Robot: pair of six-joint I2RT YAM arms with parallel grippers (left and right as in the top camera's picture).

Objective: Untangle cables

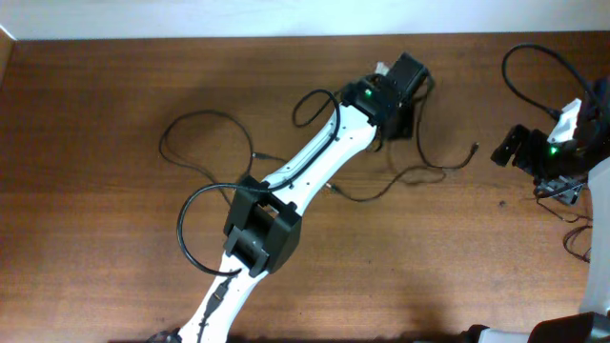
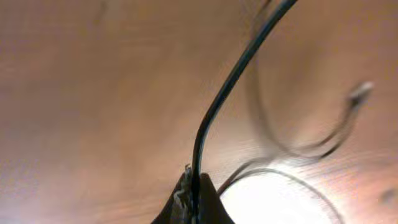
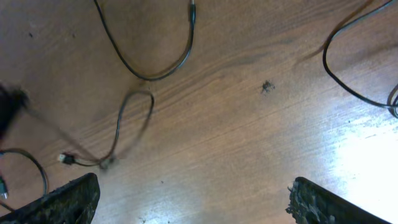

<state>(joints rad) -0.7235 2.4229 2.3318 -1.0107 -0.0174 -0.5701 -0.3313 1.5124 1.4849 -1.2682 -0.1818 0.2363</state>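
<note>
Several thin black cables lie on the brown table. One cable [image 1: 179, 124] loops at the left of the left arm. Another cable [image 1: 440, 169] runs from below the left gripper [image 1: 412, 86] to a plug end [image 1: 475, 148]. In the left wrist view the left gripper [image 2: 196, 196] is shut on a thin black cable [image 2: 227, 87] that rises out of the jaws; a blurred cable with a pale plug [image 2: 360, 93] lies behind. My right gripper [image 1: 505, 145] is open and empty [image 3: 193, 202] above bare wood, with cable loops [image 3: 149, 76] and a small plug [image 3: 65, 158] beyond it.
The left arm [image 1: 305, 167] stretches diagonally across the middle of the table, with its own thicker black cable [image 1: 186, 224] looping beside it. A black cable loop [image 1: 524, 52] hangs at the far right by the right arm. The table's back edge [image 1: 238, 38] meets a white wall.
</note>
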